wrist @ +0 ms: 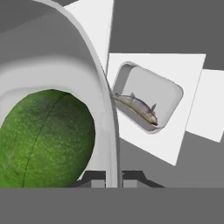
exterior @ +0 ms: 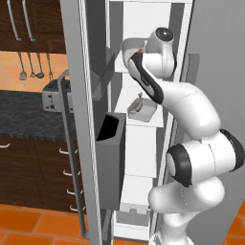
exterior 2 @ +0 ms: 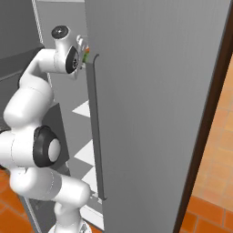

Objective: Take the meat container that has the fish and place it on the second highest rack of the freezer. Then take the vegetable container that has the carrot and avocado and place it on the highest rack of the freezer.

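I pinch the avocado [wrist: 43, 138] tray's rim [wrist: 94, 57] above the shelf holding the fish [wrist: 135, 104] tray [wrist: 168, 89].

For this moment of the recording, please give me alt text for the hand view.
A rounded, speckled green avocado fills the lower left, close up inside a pale grey tray whose rim the dark fingers pinch at the bottom edge. Beyond it, a slender brownish fish lies in a second pale tray on a white freezer shelf.
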Motion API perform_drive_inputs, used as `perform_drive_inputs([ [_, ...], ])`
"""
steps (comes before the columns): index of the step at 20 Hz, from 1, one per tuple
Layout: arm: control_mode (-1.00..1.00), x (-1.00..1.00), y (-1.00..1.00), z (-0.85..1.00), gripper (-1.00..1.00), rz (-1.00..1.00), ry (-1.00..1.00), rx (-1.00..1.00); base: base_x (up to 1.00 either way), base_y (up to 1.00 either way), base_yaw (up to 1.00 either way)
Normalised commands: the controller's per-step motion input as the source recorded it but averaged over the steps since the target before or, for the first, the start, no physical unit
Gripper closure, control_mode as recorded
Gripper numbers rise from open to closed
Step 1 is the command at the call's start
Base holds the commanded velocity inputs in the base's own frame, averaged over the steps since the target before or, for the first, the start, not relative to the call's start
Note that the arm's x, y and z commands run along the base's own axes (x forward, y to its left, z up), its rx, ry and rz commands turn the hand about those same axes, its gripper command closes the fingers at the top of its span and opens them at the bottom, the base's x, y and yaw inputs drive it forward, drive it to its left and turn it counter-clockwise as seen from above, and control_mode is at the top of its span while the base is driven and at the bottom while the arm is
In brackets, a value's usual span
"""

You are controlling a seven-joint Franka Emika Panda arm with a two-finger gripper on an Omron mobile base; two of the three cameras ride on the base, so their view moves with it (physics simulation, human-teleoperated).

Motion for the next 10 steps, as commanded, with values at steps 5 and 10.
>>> perform_drive_inputs([
  [5,-1.0,0.59,0.0,0.0,1.0,0.0,0.0,0.0,0.0,0.0,0.0],
  [10,-1.0,0.47,-0.01,-0.1,1.0,0.0,0.0,0.0,0.0,0.0,0.0],
])
